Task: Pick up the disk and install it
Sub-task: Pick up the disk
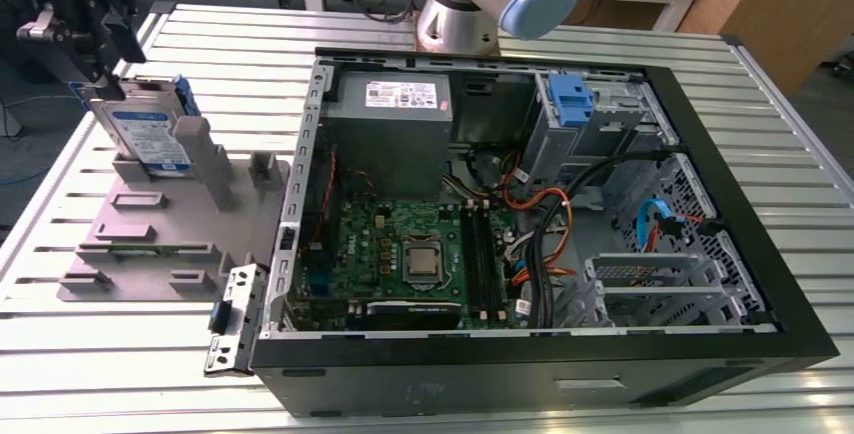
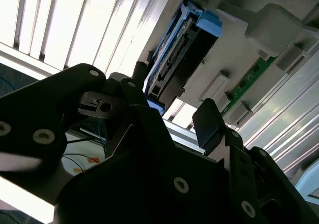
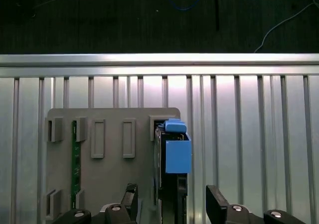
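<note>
My hand [image 3: 173, 196] is partly open and holds nothing. In the first wrist view, one finger [image 3: 130, 196] stands on each side of the disk [image 3: 177, 152], with a gap on both sides. The disk stands on edge in a slot of the grey holder [image 3: 112, 174], on the slatted tabletop [image 3: 249, 134] and well apart from the open computer case [image 1: 534, 386].

To grip well, I judge I should stay centred over the disk's upper edge and square to its flat faces. The pads should close evenly on metal, not on the blue rails, so it won't tilt in its slot.
</note>
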{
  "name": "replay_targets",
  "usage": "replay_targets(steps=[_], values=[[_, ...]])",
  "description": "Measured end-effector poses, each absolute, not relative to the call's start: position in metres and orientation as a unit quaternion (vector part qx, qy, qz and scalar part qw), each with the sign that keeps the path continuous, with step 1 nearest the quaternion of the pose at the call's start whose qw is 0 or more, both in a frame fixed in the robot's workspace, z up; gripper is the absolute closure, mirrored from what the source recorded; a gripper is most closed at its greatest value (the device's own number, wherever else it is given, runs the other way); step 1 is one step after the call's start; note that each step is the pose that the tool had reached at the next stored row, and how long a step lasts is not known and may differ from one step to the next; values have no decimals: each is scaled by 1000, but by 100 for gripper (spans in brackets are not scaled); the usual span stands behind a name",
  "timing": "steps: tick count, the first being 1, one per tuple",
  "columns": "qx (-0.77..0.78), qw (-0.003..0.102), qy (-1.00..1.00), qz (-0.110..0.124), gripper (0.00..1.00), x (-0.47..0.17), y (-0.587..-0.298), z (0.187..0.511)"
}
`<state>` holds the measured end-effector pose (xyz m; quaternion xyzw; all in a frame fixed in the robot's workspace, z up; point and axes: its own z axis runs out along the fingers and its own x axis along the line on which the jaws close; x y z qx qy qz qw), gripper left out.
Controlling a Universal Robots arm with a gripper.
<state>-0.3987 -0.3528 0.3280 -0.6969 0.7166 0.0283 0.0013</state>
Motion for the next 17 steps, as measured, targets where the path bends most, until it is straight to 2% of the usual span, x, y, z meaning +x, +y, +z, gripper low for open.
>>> replay_targets(steps=[17], values=[[-706,5,708,24,35,-403,-350,301]])
